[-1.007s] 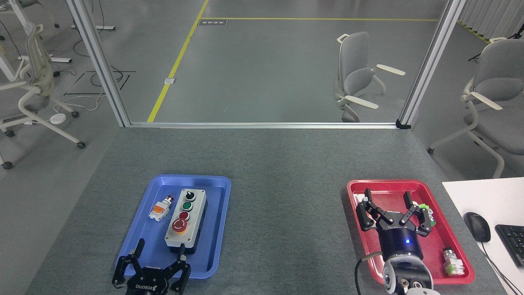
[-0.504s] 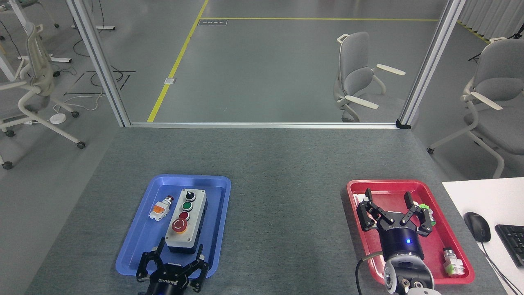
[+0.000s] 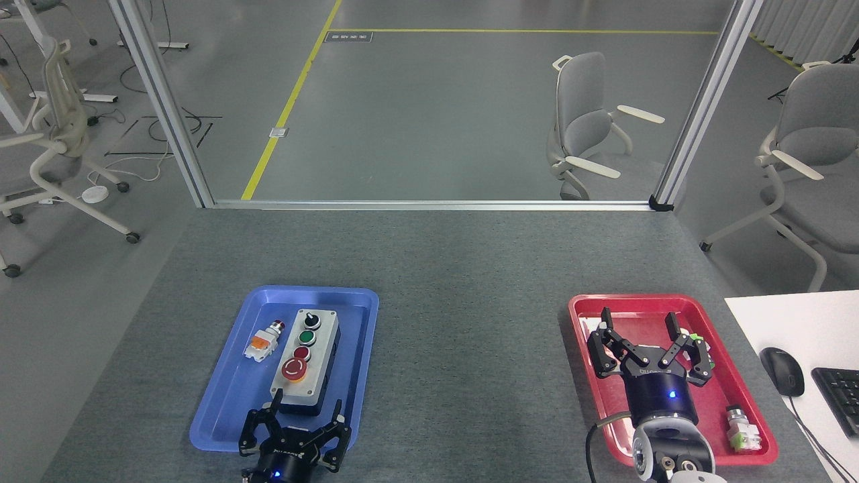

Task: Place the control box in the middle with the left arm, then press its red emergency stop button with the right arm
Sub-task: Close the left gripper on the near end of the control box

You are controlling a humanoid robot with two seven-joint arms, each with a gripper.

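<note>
Two trays flank the bare grey tabletop (image 3: 470, 322): a blue tray (image 3: 221, 409) at about 8 o'clock from the table's centre and a red tray (image 3: 738, 396) at 4 o'clock. Since half a second ago the left gripper (image 3: 307, 408) has slid a little to the right and further into the blue tray, so its spread fingers now reach either side of the near end of the control box (image 3: 306, 359); whether they touch it is not clear. The box has not moved and lies lengthwise in the tray, its red emergency stop button (image 3: 294, 368) nearest the gripper. A loose push-button (image 3: 264, 340) lies beside the box at its 9 o'clock, apart from it. The right gripper (image 3: 641, 323) has barely shifted and hangs over the red tray with its fingers wide apart, holding nothing. It hides most of a green-and-white part (image 3: 696, 339) behind its right finger; another small part (image 3: 741, 429) lies at the tray's near right. The left arm is cut off by the bottom edge.
</note>
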